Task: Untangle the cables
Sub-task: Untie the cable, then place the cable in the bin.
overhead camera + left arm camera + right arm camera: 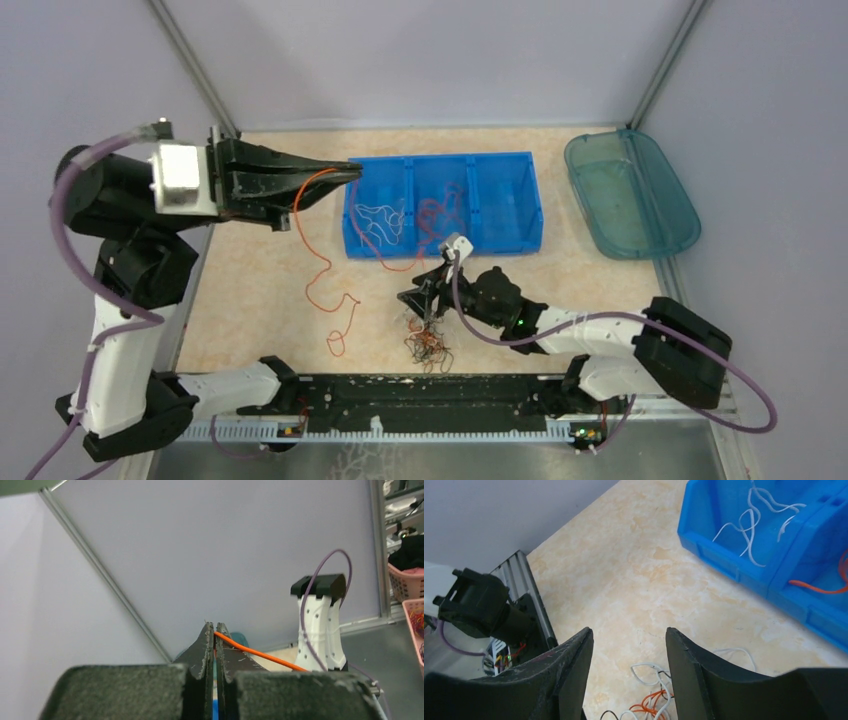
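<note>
Orange cable [255, 653] sits clamped between our left fingers [325, 168], pressed together beside the blue bin [505, 205], and trails down onto the desk [250, 280]. Our right fingers [576, 655] stand apart, empty, over the tangled cables [428, 345] near the front edge. White cables [749, 525] lie inside the bin.

The left gripper [352, 172] pinches a long red-orange cable [296, 208] beside the blue bin [500, 238]; the right gripper [418, 300] hovers over a tangled pile [428, 345] of cables
</note>
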